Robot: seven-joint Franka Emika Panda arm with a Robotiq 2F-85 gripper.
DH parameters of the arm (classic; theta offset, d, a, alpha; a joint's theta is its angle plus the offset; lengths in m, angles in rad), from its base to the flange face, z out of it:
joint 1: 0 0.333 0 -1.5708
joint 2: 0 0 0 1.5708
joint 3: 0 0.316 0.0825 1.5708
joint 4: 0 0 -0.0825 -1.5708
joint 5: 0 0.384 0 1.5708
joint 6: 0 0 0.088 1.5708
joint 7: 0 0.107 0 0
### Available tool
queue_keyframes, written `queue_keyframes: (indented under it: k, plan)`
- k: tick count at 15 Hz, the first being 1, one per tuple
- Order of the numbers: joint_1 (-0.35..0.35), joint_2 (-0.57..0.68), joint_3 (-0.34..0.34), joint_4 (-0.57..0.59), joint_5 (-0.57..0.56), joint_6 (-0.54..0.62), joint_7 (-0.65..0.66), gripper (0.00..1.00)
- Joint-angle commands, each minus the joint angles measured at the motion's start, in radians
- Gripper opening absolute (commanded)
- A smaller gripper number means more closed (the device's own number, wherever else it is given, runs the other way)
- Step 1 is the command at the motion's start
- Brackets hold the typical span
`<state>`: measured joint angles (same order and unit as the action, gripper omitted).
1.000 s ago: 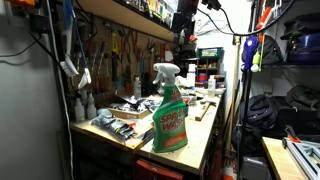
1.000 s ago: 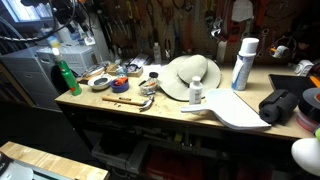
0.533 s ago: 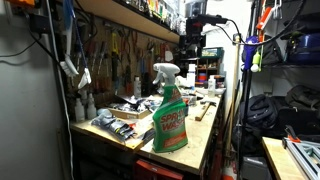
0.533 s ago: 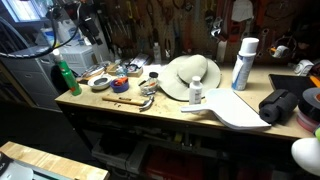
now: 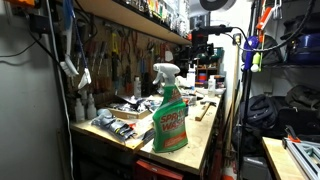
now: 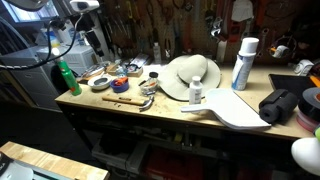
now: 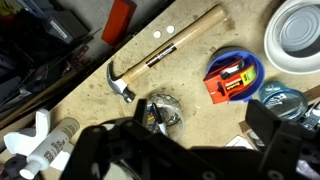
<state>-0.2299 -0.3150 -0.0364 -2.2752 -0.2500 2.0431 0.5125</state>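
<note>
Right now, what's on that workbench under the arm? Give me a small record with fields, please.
Setting: cluttered workbench in a workshop with tools hung on the wall
End effector: open, holding nothing, above the bench
Below it: hammer, wooden handle, lying flat
Beside the hammer: clear round tub holding a marker and small bits; blue dish holding an orange item
Elsewhere on the bench: green spray bottle; white hat
</note>
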Motion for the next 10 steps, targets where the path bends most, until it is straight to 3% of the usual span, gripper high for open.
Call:
queue_keyframes:
  k: [1, 2, 4, 10]
  plan:
    - [0.006, 0.0, -0.006, 0.002, -0.001, -0.003, 0.001, 1.0]
    - [0.006, 0.0, -0.005, 0.002, -0.001, -0.003, 0.001, 1.0]
    - [-0.03, 0.07, -0.007, 0.043, -0.006, -0.003, 0.143, 1.0]
    - [-0.073, 0.239, -0.102, 0.1, -0.001, 0.014, 0.34, 1.0]
